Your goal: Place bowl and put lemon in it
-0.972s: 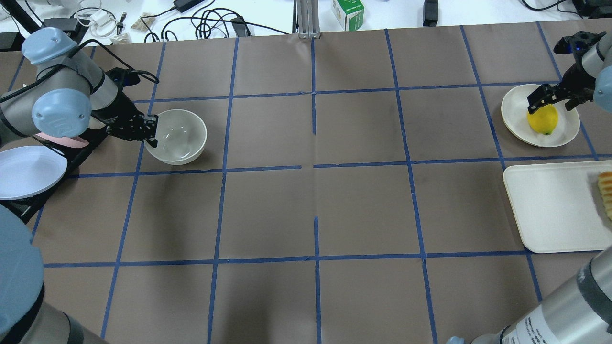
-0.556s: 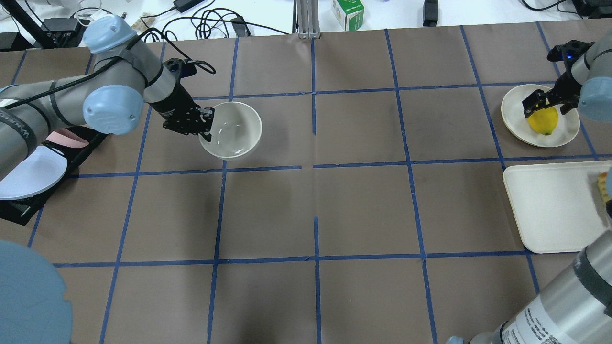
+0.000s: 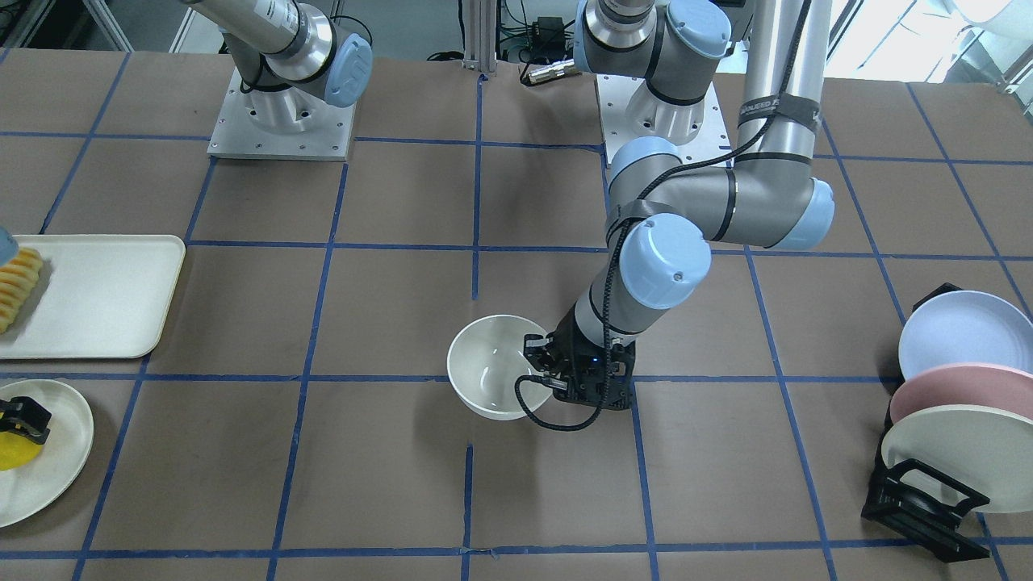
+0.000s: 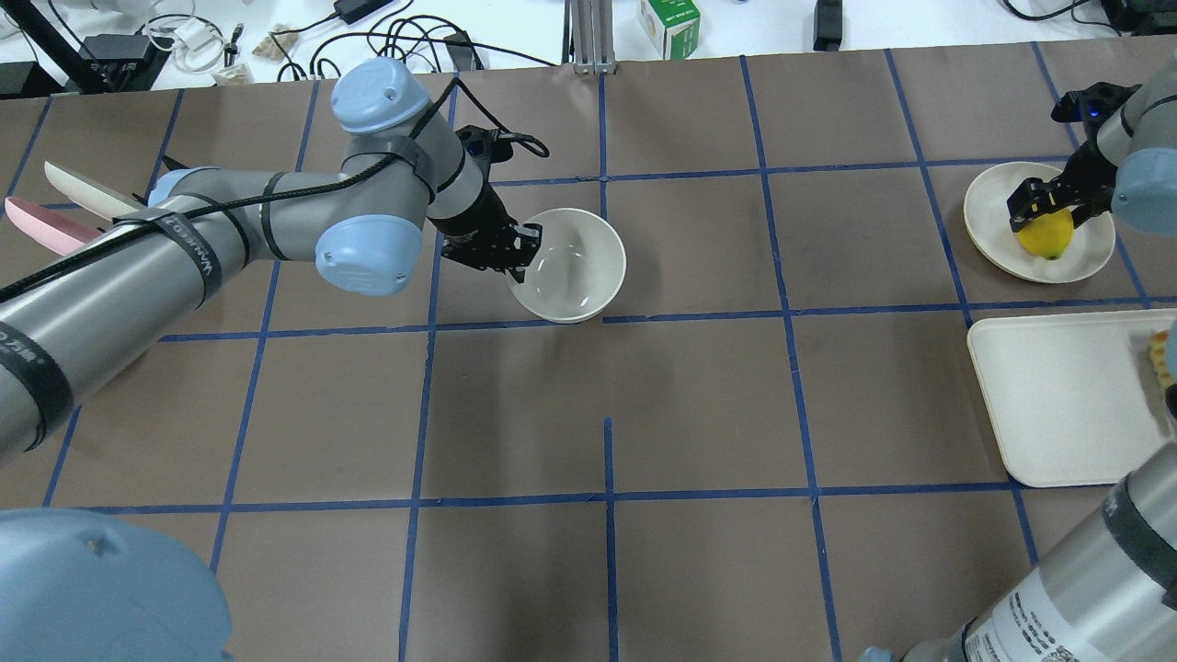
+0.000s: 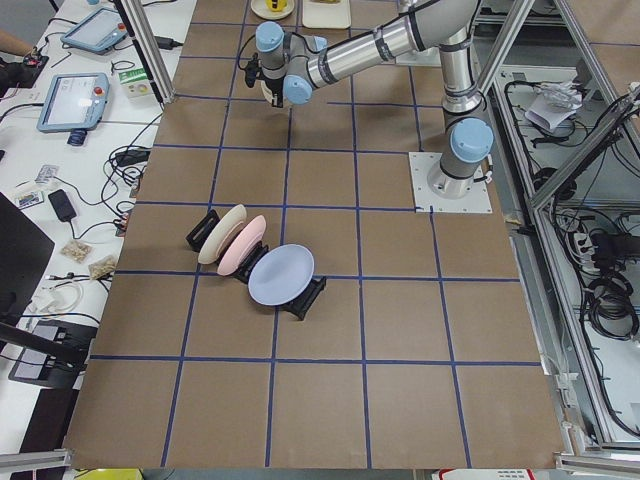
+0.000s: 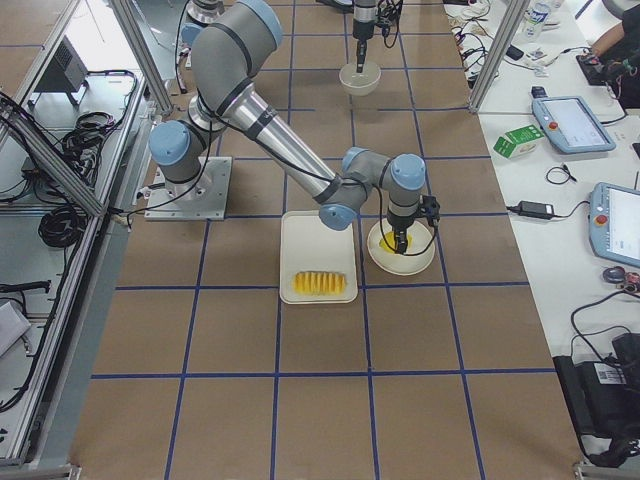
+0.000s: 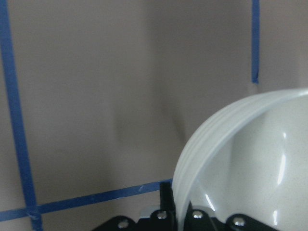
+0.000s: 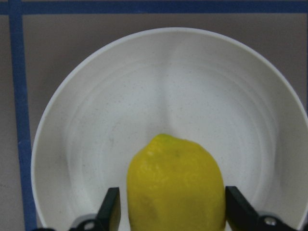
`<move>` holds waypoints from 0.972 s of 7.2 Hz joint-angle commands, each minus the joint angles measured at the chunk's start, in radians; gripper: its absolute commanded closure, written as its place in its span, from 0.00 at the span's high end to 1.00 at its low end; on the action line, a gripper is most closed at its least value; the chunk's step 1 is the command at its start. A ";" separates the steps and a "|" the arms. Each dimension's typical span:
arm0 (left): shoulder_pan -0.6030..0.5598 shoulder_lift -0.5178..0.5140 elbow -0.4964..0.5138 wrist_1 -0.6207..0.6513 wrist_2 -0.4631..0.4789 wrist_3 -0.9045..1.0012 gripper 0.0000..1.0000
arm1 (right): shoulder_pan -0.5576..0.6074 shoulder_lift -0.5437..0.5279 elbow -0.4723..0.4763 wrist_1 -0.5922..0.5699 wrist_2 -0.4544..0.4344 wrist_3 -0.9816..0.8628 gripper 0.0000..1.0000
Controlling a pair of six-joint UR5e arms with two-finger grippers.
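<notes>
The bowl (image 4: 567,265) is being held near the table (image 4: 699,405) centre; the lemon (image 4: 1045,234) is lying on the plate (image 4: 988,221) at 2 o'clock.
The left gripper (image 4: 524,250), arm stretching out, is pinching the bowl's 9 o'clock rim; the right gripper (image 8: 173,216) is straddling the lemon, and I cannot tell if it is squeezing.

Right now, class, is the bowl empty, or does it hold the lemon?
Empty. The bowl shows only its bare white inside; the lemon rests far off on the plate.
</notes>
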 commanded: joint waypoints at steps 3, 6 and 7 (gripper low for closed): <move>-0.043 -0.038 -0.030 0.044 0.004 -0.053 0.00 | 0.012 -0.139 0.000 0.251 -0.020 0.102 0.00; -0.040 -0.038 -0.030 0.047 0.004 -0.056 0.78 | 0.154 -0.279 0.002 0.434 -0.011 0.308 0.00; -0.030 -0.005 -0.021 0.029 0.027 -0.053 0.82 | 0.216 -0.316 0.002 0.472 -0.008 0.399 0.00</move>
